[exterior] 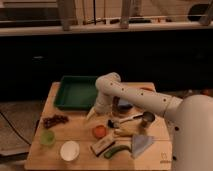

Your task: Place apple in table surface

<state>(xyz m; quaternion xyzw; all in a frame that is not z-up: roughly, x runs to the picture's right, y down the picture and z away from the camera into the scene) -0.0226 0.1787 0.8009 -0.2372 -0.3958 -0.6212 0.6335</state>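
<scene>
The apple, small, round and red-orange, lies on the light-tan wooden table surface near the middle front. My gripper hangs at the end of the white arm just above and to the left of the apple, apart from it. Its pale fingers look spread and hold nothing. The arm reaches in from the right side of the view.
A green tray sits at the back left. Dark red grapes, a light-green cup and a white bowl are at the left front. A packaged bar, green vegetable, banana and metal cup crowd the right.
</scene>
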